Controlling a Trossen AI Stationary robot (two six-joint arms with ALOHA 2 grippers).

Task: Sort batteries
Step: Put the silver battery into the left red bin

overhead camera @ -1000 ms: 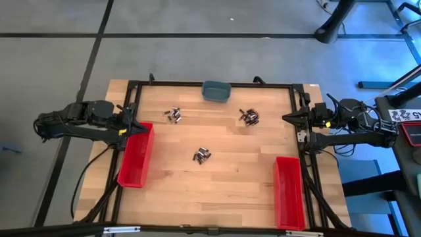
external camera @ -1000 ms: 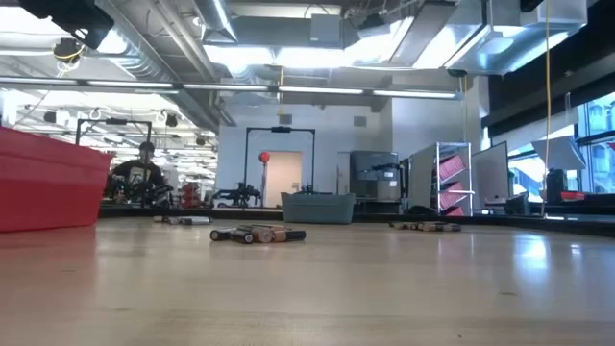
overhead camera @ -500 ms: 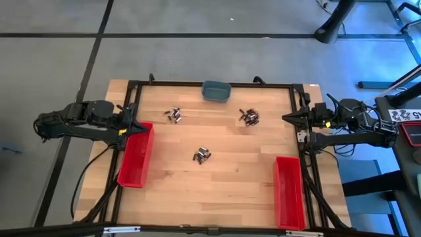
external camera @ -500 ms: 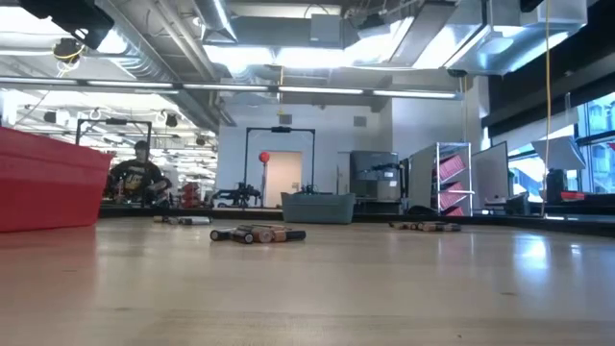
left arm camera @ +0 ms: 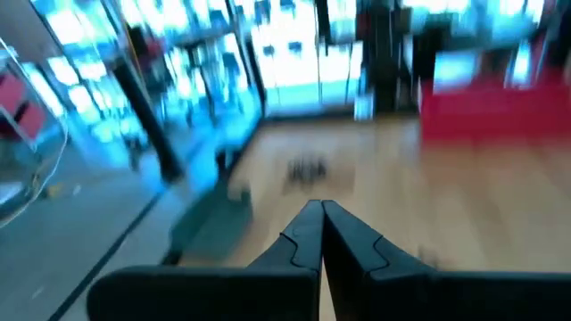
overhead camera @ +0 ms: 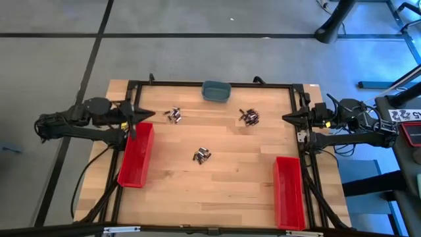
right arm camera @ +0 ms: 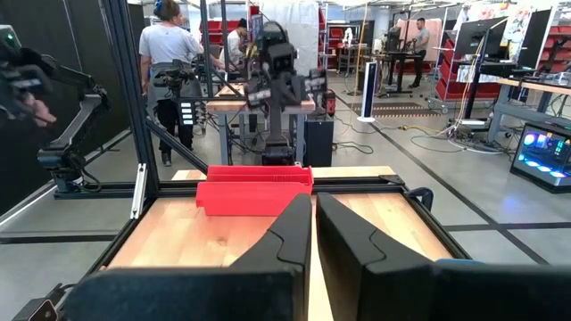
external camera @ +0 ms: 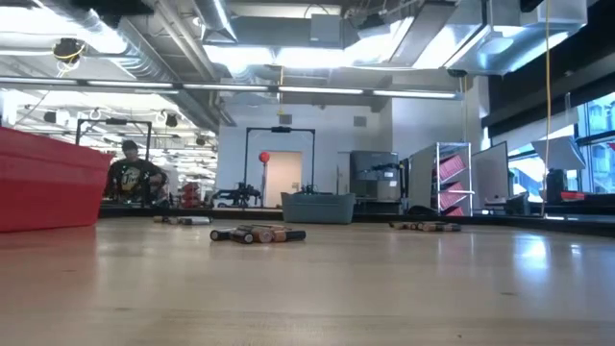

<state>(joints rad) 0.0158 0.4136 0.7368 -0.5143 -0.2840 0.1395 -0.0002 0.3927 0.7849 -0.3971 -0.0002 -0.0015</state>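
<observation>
Batteries (overhead camera: 202,155) lie untouched; left gripper (overhead camera: 146,114), fingers together, has probably swung toward them; right gripper (overhead camera: 287,118) waits closed.

Batteries (external camera: 258,234) on table (external camera: 307,288); red bin (external camera: 48,183) left.

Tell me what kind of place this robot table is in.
Probably a robotics lab or workshop: another robot arm on a bench behind the table, shelving racks, exposed ceiling ducts, and people standing at workbenches.
</observation>
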